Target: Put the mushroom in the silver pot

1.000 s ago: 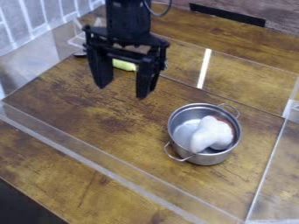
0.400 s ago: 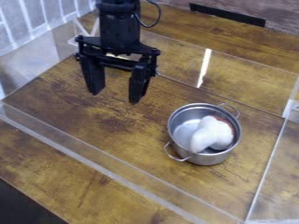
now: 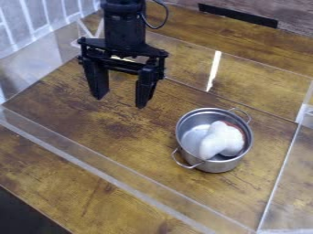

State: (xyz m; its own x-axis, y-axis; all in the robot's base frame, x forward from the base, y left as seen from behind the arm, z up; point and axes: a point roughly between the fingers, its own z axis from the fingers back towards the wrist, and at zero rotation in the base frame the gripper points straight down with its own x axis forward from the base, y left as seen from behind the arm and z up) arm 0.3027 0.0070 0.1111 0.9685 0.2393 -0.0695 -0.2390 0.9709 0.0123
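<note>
We begin with the black two-fingered gripper [image 3: 123, 91]: its fingers point down and stand spread, with wood showing between them and nothing that we can see in their grasp. We judge the spread to suit either a fresh grasp or a retreat after a release, and one view cannot settle which. Behind it we catch a small yellowish patch [image 3: 119, 60], mostly hidden by the black hardware, so we cannot name it

Outward from there, well apart from the fingers, we find the small round shiny steel pot [image 3: 225, 167] upright on the brown wooden tabletop [image 3: 91, 151], its mouth facing up, which makes a drop from above simple. Inside sits a smooth white rounded lump [image 3: 218, 139], with a little reddish something [image 3: 233, 126] beside it. We take the lump for the mushroom (its shape is too blurred for us to swear to it); if so, the pot's wall keeps it from rolling away, and the task looks done, with only backing off left to us
</note>
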